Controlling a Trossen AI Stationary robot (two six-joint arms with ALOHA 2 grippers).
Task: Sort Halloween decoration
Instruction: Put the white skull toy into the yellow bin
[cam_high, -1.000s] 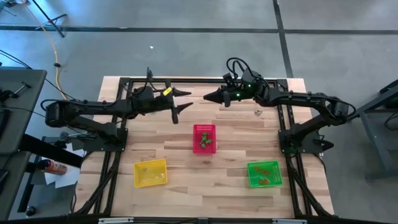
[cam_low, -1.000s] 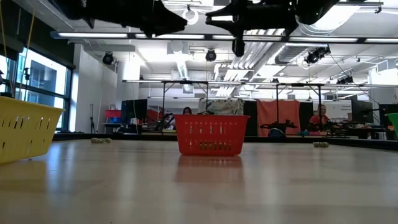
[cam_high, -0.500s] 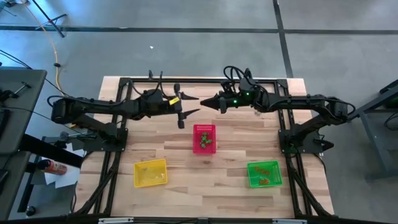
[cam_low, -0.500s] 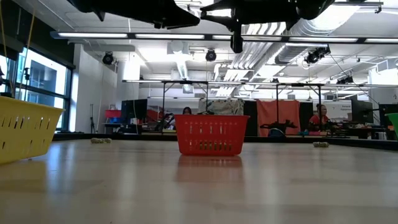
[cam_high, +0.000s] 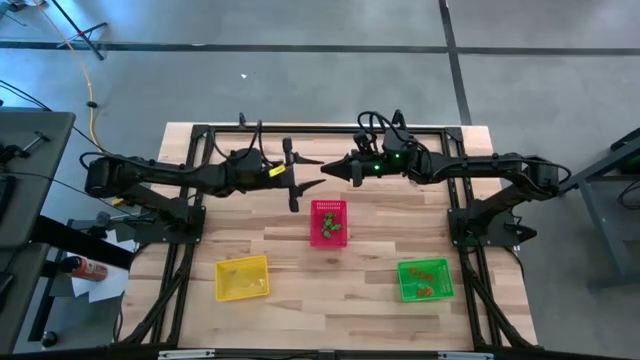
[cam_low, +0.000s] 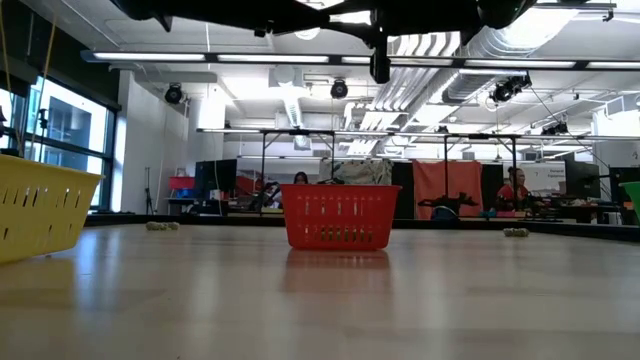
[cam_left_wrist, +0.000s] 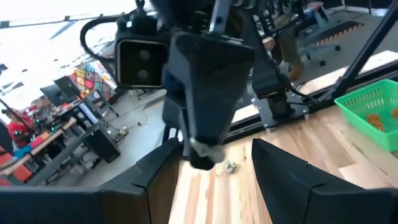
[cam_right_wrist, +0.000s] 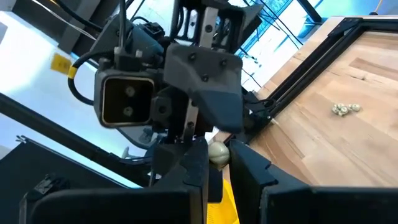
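High view: both arms meet above the far half of the table. The left gripper (cam_high: 312, 172) stands spread, and the right gripper (cam_high: 341, 168) points at it, tip just beside the gap. Nearer the camera sit a red basket (cam_high: 329, 222), a yellow basket (cam_high: 242, 278) and a green basket (cam_high: 425, 279); the red and green ones hold small trinkets — too small here to tell apart.

Low view: the grippers hang dark at the top edge, well above the red basket. Loose trinkets (cam_low: 161, 226) lie on the far wood on the left, and one more (cam_low: 516, 232) on the right.

Left wrist view: the left fingers (cam_left_wrist: 155, 180) stand wide apart with nothing between them. The right gripper faces in, its tip pinching a small pale piece. A loose trinket (cam_left_wrist: 229, 167) lies on the table beyond.

Right wrist view: the right fingers (cam_right_wrist: 198, 163) are pressed on a small yellowish ball (cam_right_wrist: 217, 153), held at the very tips — a hand-over looks likely.

The ball seems light, hard and round, so it may roll or pop out of a shallow pinch. The left fingers had best close across its middle, on the bare sides clear of the right tips.
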